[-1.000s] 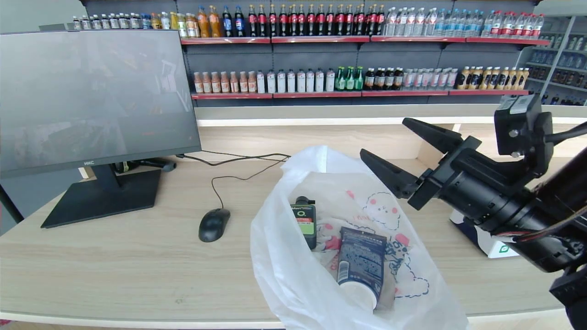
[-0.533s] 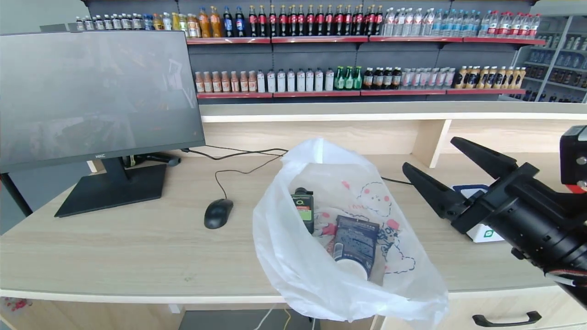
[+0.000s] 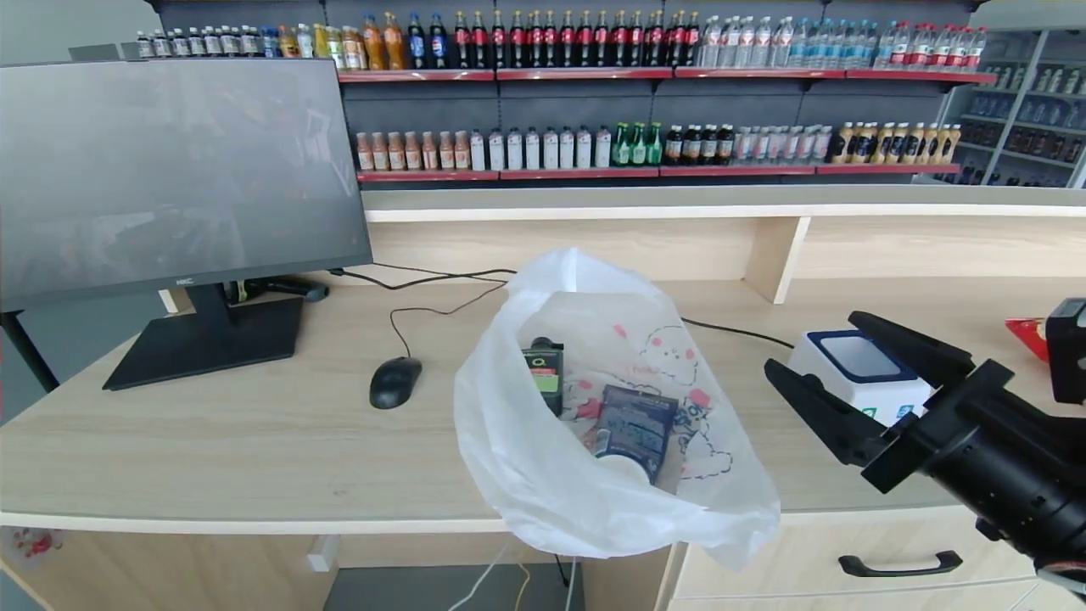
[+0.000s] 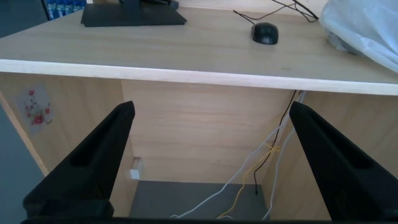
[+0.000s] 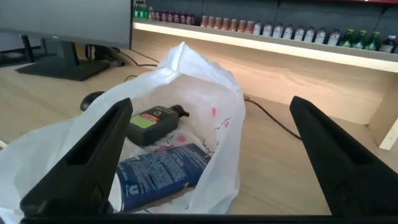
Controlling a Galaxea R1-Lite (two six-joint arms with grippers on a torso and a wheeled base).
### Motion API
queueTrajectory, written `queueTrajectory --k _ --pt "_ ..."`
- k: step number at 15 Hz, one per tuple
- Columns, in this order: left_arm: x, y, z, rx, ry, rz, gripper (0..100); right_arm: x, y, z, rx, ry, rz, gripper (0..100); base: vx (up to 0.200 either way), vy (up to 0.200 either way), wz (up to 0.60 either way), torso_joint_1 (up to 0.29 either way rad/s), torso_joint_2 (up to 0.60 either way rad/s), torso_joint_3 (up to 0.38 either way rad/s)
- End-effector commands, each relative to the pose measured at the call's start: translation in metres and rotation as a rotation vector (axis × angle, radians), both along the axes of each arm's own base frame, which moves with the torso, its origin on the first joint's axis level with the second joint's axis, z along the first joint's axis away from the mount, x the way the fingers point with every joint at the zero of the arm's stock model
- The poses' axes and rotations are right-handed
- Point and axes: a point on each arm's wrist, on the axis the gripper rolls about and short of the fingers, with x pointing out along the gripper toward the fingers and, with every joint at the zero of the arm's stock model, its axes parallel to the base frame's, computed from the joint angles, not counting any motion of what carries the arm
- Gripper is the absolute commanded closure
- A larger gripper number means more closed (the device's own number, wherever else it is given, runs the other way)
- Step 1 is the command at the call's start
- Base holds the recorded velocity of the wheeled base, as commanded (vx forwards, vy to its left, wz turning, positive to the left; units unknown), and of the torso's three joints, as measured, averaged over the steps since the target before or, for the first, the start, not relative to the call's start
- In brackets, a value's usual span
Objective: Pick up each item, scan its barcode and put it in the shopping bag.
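- Counter [image 3: 212, 458]: wooden; carries the items below.
- Shopping bag [image 3: 543, 501]: white, mouth open, at the counter's front edge.
- Right gripper [image 3: 810, 342]: jaws spread, empty, near the bag, beside the scanner [image 3: 857, 365].
- Left gripper [image 4: 211, 109]: jaws spread, empty, in front of the counter edge.
- Blue tube [image 3: 632, 428] and green-labelled bottle [image 3: 543, 373]: lying inside the bag.

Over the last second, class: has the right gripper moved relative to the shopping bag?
Yes. The camera shifted too, but the right gripper has drawn back from the edge of the shopping bag toward the robot's right, now open beside the scanner.
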Motion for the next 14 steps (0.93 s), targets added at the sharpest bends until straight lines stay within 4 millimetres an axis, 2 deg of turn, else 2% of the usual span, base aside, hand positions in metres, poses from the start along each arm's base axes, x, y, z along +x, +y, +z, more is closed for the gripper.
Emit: queueTrajectory --k 1,6,12,14 --pt "0.000 0.000 0.000 -0.007 -0.001 0.000 0 0.000 0.000 0.000 -0.001 -0.002 -0.001 0 0.000 -0.200 0.00 0.022 0.01 -0.007" --pt "0.000 0.000 0.000 -0.008 0.000 0.003 0 -0.010 -0.004 -0.001 0.002 -0.006 0.008 0 0.000 -0.200 0.00 0.000 0.00 0.001" --pt "0.000 0.000 0.000 -0.010 0.000 0.001 0 -0.007 -0.006 -0.016 -0.059 0.037 -0.016 0 0.000 -0.200 0.00 0.005 0.00 0.004" --pt "0.000 0.000 0.000 -0.016 0.000 0.003 0 -0.008 -0.007 -0.015 -0.055 0.029 -0.021 0 0.000 -0.200 0.00 0.000 0.00 0.005"
